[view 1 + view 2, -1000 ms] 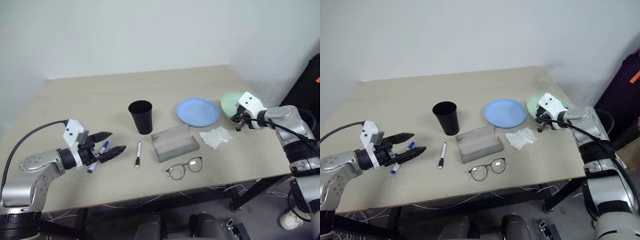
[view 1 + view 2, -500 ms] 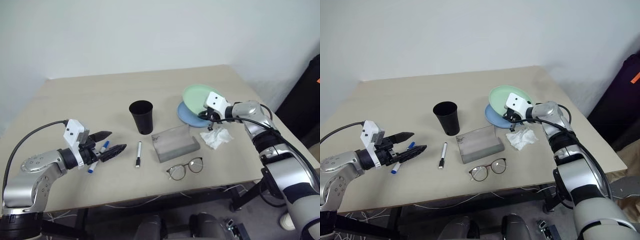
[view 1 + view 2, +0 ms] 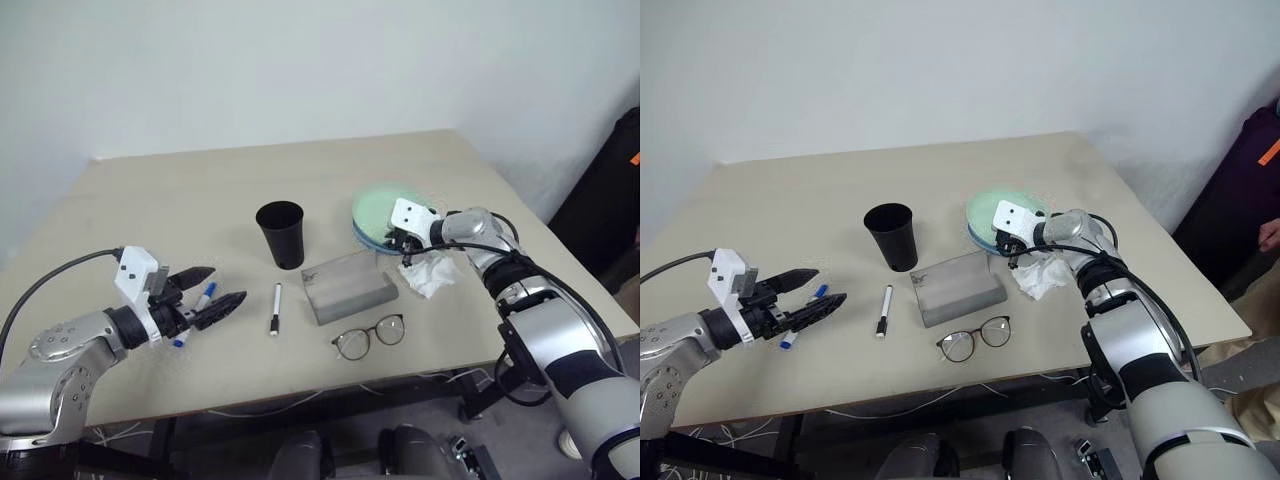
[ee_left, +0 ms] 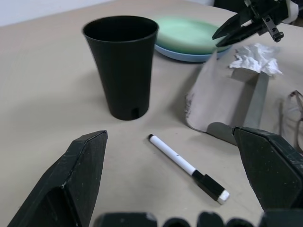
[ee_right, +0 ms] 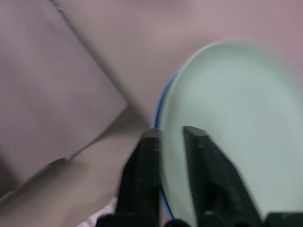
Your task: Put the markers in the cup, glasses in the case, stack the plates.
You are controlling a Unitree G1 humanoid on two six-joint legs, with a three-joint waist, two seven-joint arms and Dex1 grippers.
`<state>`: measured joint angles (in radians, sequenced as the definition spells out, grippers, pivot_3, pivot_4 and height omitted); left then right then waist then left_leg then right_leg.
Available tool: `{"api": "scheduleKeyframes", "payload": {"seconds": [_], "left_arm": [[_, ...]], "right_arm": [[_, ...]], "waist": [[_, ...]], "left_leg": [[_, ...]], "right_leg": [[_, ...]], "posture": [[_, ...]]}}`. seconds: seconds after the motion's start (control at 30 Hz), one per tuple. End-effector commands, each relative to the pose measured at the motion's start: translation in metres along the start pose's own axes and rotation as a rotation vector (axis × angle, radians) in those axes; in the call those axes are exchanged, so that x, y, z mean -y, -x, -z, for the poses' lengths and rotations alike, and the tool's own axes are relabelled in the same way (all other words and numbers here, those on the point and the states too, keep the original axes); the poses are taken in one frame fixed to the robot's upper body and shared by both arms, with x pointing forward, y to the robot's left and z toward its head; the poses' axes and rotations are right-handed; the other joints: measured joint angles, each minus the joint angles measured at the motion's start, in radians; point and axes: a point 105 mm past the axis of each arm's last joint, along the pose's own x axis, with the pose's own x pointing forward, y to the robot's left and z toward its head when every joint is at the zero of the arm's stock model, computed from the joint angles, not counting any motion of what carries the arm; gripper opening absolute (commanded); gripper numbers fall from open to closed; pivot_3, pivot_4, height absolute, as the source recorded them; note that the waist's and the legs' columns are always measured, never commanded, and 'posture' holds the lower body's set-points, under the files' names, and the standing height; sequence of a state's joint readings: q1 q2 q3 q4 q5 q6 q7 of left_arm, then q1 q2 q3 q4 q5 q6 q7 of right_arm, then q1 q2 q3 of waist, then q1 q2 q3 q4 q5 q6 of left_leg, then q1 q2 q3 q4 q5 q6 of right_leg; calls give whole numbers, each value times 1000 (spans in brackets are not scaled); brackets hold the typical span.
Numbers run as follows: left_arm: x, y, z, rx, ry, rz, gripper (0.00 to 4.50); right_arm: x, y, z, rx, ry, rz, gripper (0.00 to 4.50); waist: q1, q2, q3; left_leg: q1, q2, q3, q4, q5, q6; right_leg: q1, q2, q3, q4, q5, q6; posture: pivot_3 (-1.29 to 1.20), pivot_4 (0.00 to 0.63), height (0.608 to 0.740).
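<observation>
The right tool point(image 3: 1015, 243) has carried the mint plate point(image 3: 990, 213) onto the blue plate point(image 4: 187, 54) away from the tabletop's right edge, its fingers parting off the rim, so the stacking looks done; the left tool point(image 3: 218, 291) hovers spread over the markers.

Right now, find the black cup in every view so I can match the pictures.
Left eye view: black cup left of centre, standing on the table.
Right eye view: same cup, a little further left.
Left wrist view: cup stands large, upper left of centre.
Right wrist view: not in it.
Shared landmark: the black-capped marker lying just in front of the cup.
</observation>
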<state>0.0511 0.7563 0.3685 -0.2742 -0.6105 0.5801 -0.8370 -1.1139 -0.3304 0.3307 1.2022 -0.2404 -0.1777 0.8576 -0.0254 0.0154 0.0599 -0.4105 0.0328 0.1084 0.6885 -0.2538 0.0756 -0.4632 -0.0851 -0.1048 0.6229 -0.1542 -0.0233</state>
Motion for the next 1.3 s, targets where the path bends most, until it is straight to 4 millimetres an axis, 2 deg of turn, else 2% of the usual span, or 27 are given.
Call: {"api": "scheduleKeyframes", "payload": {"seconds": [0.03,0.23,0.27,0.33,0.43,0.57,0.7,0.8,0.97,1.13,1.3], "left_arm": [[2,2,-15,47,-33,-2,4500],[0,0,-16,49,-35,3,4500],[0,-1,-16,49,-34,6,4500],[-1,-3,-16,48,-34,11,4500],[-1,-6,-16,49,-33,19,4500],[-2,-9,-17,50,-34,29,4500],[-3,-10,-17,50,-35,33,4500],[-3,-11,-17,51,-35,35,4500],[-2,-11,-16,53,-34,39,4500],[-2,-11,-16,50,-36,37,4500],[-2,-10,-16,49,-38,37,4500]], "right_arm": [[31,15,-29,82,16,106,2090],[51,46,-41,159,-25,108,4257],[51,52,-39,165,-29,86,4485],[44,62,-31,149,-44,14,4485],[12,77,-16,132,-4,-182,4485],[-2,83,1,85,-49,-212,4485],[-4,80,20,25,-117,-190,4485],[-7,77,30,-2,-161,-189,4485],[-6,67,51,-67,-265,-144,4485],[-7,55,64,-108,-342,-103,4485],[-11,48,67,-110,-370,-100,4485]], "waist": [[-1,0,0],[1,0,0],[1,0,0],[2,0,0],[4,-3,-2],[2,-4,-2],[-1,-4,-1],[0,-6,-1],[1,-7,-1],[0,-7,-1],[0,-7,-1]], "left_leg": [[0,0,1,0,0,0],[0,0,3,0,0,0],[0,0,3,0,0,0],[0,0,3,0,0,0],[2,0,3,-1,0,1],[2,0,4,-3,0,1],[4,3,12,-3,0,1],[12,5,15,-5,-1,1],[13,6,17,-5,-1,1],[13,6,19,-7,-1,0],[13,6,20,-10,-1,0]], "right_leg": [[0,0,0,0,0,0],[-1,0,3,0,0,0],[-1,0,4,0,0,0],[-1,0,4,-1,0,-1],[0,0,4,-1,0,-1],[0,0,4,-1,0,-1],[-3,0,5,-1,0,-1],[2,-1,6,-1,0,-1],[2,-1,6,-1,0,-1],[0,-1,7,-1,0,-1],[0,0,7,-1,0,-1]], "posture": [[0,0,738],[0,0,738],[0,0,738],[0,0,738],[0,0,738],[0,0,738],[0,0,738],[0,0,738],[0,0,738],[0,0,738],[0,0,738]]}}
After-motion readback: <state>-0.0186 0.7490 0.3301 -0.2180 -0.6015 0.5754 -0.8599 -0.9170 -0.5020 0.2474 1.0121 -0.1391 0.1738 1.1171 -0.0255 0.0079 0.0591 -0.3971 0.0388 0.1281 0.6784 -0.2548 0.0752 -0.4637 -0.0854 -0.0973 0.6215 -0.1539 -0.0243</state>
